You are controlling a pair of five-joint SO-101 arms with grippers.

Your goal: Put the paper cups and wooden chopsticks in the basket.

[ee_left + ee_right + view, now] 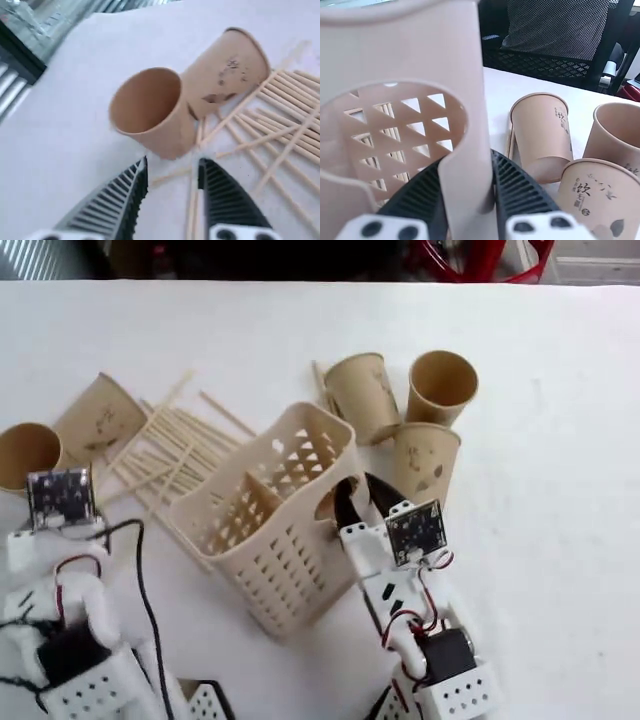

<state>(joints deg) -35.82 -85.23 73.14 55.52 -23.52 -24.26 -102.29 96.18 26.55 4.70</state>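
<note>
Right tool (362, 498) is pinched on the thin plastic wall of the lattice basket (270, 540), which sits upright mid-way across the surface (560, 360). Imo that smooth rim could slip and flop. Left tool (172, 165) hangs partly open over a light paper cup (150, 112) beside the skinny wooden chopsticks (165, 455). Round cups roll, and sticks scatter easily.

Leftmost cup (22, 448) — partly behind left arm (60, 502)

The basket (285, 540) is smooth cream plastic with a slight sheen. The paper cups (440, 385) are matt brown kraft paper, the chopsticks (170, 455) are bare pale wood. The left claw (172, 162) is ribbed black plastic, and the surface (560, 490) looks matt white.
</note>
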